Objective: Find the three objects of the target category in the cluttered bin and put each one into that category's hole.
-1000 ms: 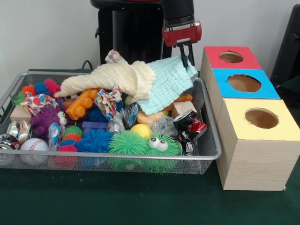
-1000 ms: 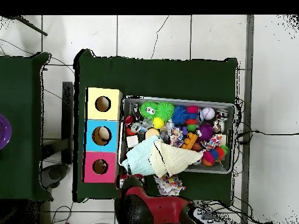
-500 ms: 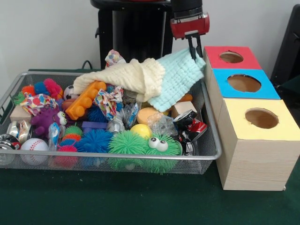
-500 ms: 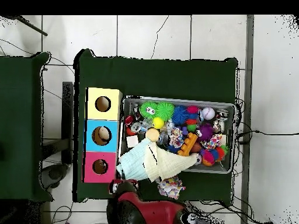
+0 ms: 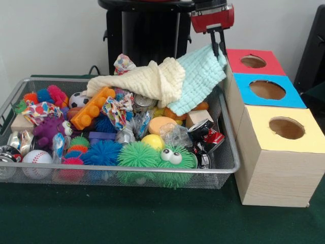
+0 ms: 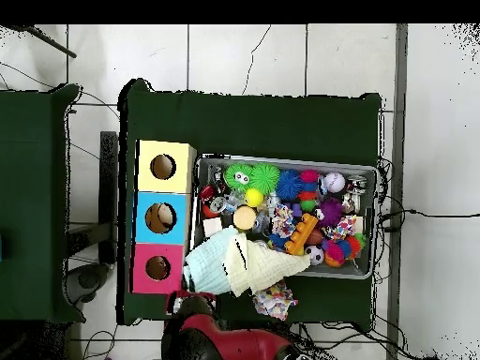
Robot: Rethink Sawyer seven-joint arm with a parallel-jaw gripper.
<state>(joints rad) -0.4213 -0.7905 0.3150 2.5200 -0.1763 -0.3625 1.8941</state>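
Wire-mesh bin [image 5: 229, 152] brims with toys beside the wooden box with its red hole [image 5: 252, 61]. Mint-green knitted cloth [image 5: 199, 79] hangs lifted over the bin's far corner beside that box, its corner pinched in the clenched gripper [image 5: 218, 47]; a cream cloth [image 5: 144, 80] drapes alongside.

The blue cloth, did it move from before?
Yes. The blue cloth was lifted by the hand up and toward the red-topped box; its corner now reaches the box's edge.
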